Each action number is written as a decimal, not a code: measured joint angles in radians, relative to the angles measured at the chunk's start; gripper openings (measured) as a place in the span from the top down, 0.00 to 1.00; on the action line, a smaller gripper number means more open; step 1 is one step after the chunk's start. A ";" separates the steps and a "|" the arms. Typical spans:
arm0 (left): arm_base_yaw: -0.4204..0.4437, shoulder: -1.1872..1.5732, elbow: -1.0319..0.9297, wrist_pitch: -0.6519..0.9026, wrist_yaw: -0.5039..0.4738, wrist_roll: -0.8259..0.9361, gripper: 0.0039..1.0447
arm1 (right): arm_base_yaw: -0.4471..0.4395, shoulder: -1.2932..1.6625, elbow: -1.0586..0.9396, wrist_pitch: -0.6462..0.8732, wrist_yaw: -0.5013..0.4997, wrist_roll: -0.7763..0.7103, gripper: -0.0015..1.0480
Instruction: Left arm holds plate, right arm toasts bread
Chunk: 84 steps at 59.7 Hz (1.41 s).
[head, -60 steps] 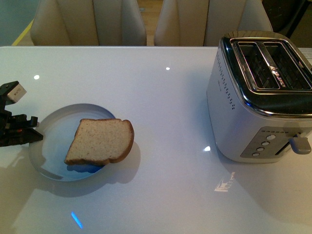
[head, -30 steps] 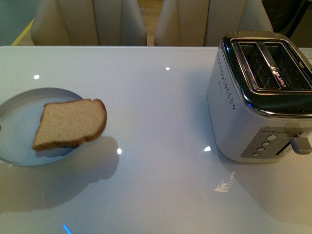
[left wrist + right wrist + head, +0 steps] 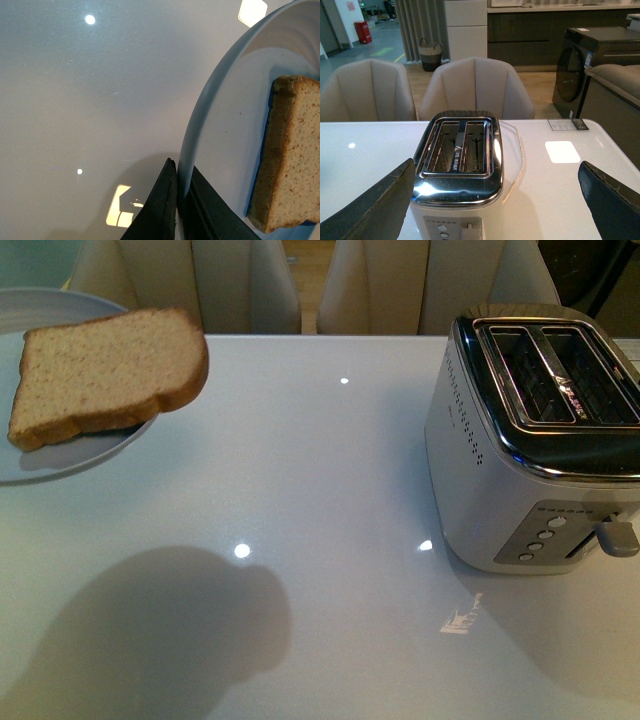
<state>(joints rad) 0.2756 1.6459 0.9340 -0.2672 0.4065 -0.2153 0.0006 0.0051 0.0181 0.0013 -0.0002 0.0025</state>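
Note:
The pale blue-grey plate [image 3: 60,455] hangs in the air at the far left of the front view, well above the table, with the slice of brown bread [image 3: 105,370] lying on it. In the left wrist view my left gripper [image 3: 177,200] is shut on the plate's rim [image 3: 200,115], and the bread [image 3: 287,155] lies just past it. My left gripper itself does not show in the front view. My right gripper [image 3: 492,200] is open and empty, its dark fingers [image 3: 367,210] wide apart either side of the toaster [image 3: 457,160], facing it from above its front.
The silver two-slot toaster [image 3: 535,430] stands at the right of the white table [image 3: 330,470], slots empty, lever [image 3: 615,537] on its near face. Beige chairs [image 3: 245,285] stand behind the table's far edge. The plate's shadow lies on the near left of the table.
The plate with the bread has risen off the table and moved left and up in the front view. The left gripper has left that view. The toaster has not moved.

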 joint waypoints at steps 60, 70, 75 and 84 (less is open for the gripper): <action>-0.687 -0.171 0.019 -0.027 -0.182 -0.524 0.97 | 0.000 0.000 0.000 0.000 0.000 0.000 0.09; -0.687 -0.171 0.019 -0.027 -0.187 -0.529 0.97 | 0.000 0.000 0.000 0.000 0.000 0.000 0.09; -0.687 -0.171 0.019 -0.027 -0.187 -0.531 0.97 | 0.000 0.000 0.000 0.000 0.000 0.000 0.09; -0.687 -0.171 0.019 -0.027 -0.187 -0.531 0.97 | 0.000 0.000 0.000 0.000 0.000 0.000 0.09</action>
<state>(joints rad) -0.4114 1.4750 0.9535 -0.2947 0.2195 -0.7460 0.0006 0.0051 0.0181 0.0013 -0.0002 0.0025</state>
